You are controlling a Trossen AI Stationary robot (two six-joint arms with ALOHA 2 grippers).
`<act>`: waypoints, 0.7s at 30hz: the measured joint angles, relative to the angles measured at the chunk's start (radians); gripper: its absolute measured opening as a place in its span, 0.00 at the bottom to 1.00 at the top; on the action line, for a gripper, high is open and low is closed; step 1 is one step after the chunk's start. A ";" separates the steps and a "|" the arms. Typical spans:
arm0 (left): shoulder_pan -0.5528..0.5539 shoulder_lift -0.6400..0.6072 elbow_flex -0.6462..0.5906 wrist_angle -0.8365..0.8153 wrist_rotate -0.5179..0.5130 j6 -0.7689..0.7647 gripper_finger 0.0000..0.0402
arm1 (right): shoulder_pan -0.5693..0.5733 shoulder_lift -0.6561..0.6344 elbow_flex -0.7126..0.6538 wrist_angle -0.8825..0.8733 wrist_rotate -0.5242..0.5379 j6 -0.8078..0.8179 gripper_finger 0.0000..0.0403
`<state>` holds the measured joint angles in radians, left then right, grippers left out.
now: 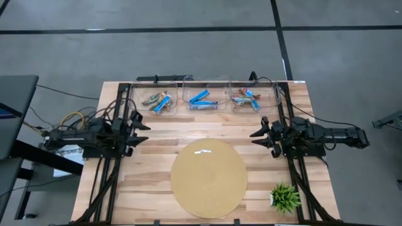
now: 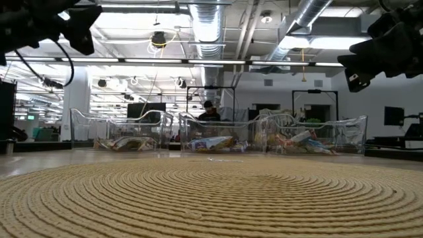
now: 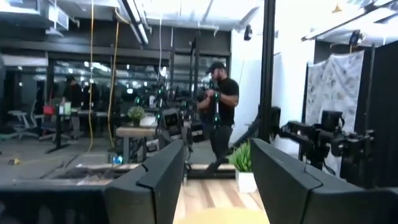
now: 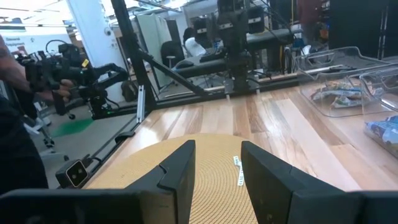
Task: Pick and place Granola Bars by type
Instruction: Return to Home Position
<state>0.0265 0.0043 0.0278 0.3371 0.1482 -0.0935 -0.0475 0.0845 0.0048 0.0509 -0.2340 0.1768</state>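
all the bars (image 1: 201, 100) are sitting in the three clear bins (image 1: 223, 81) along the far edge of the table (image 1: 157, 157). mixed colours in the left and right ones, blue in the middle. left claw (image 1: 143, 122) hangs over the table's left side and right claw (image 1: 257, 130) over its right, either side of the round mat (image 1: 208, 177). both are spread open with nothing in them. small plant (image 1: 285, 196) at the near right corner.

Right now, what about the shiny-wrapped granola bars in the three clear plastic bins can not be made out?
High view: the shiny-wrapped granola bars overlap, too small to count.
Low view: the clear plastic bins' walls blur them.
Right wrist view: the picture's edge cuts one bin off.
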 joint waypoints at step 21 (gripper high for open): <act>0.000 0.008 -0.017 -0.290 -0.053 -0.058 0.44 | 0.000 0.000 0.000 -0.001 0.000 0.000 0.30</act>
<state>0.0265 0.0121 0.0113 0.0471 0.0953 -0.1510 -0.0471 0.0846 0.0048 0.0502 -0.2340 0.1768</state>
